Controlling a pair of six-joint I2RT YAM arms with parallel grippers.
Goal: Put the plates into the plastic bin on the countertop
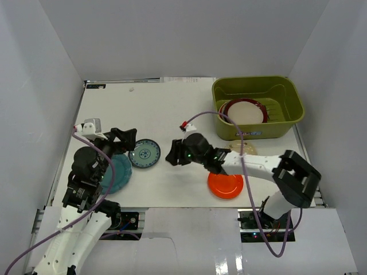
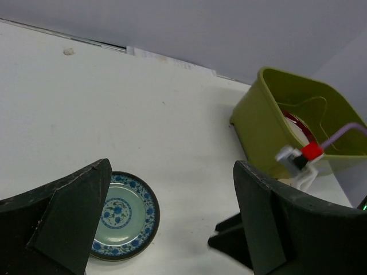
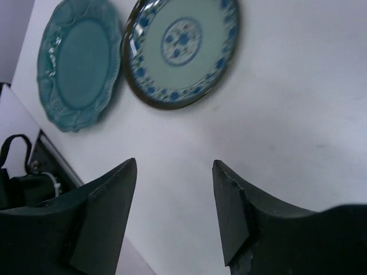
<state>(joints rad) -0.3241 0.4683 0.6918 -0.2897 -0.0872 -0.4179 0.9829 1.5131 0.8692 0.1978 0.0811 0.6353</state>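
Observation:
On the white countertop (image 1: 166, 109) the olive-green plastic bin (image 1: 258, 106) stands at the back right, with a maroon-rimmed cream plate (image 1: 243, 110) inside it. A small blue-green patterned plate (image 1: 145, 153) lies left of centre, and a teal plate (image 1: 117, 172) sits beside it, partly under my left arm. An orange plate (image 1: 225, 185) lies near the front right. A small cream plate (image 1: 243, 148) peeks out behind my right arm. My left gripper (image 1: 127, 143) hangs open just left of the patterned plate (image 2: 117, 215). My right gripper (image 1: 171, 156) is open and holds nothing, just right of that plate (image 3: 180, 48).
Pale grey walls enclose the counter on three sides. A purple cable with a red connector (image 1: 184, 124) loops over my right arm toward the bin (image 2: 298, 126). The teal plate (image 3: 77, 63) lies close to the counter's front left edge.

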